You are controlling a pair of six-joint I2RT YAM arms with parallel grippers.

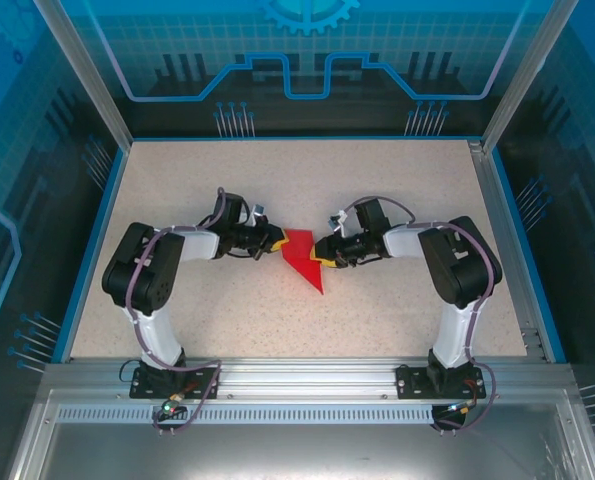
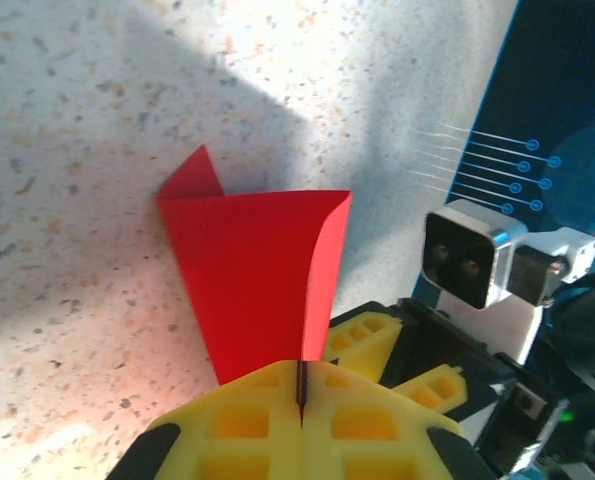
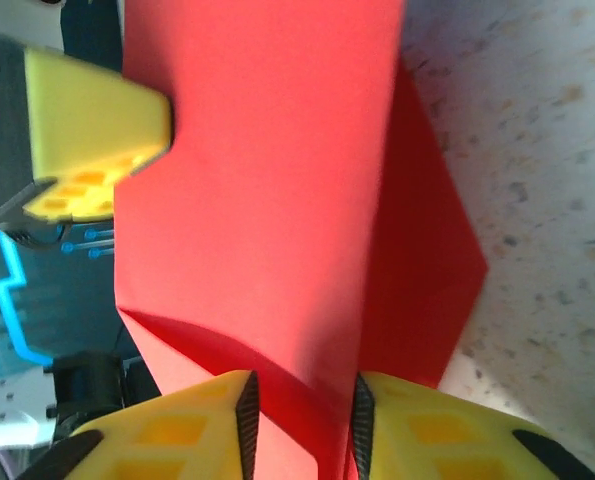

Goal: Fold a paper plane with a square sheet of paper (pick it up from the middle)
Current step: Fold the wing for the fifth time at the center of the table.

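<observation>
Left claw [image 2: 300, 375] was pressed together on one edge of the red paper [image 1: 305, 262], with the sheet caught edge-on in its seam. Right claw [image 3: 303, 415] was spread and straddling a folded flap, not squeezing it as far as I could tell. The paper sat mid-surface [image 1: 397, 180] between both claws, partly folded, pointed end toward the arm bases. It looked lifted, judging by the shadow under it. My read of the step: setting a crease. Best approach was to hold the left pinch firm as anchor, align edges first, then close the right claw slowly on the fold line. No pulling apart, since thin paper would slip or tear.
</observation>
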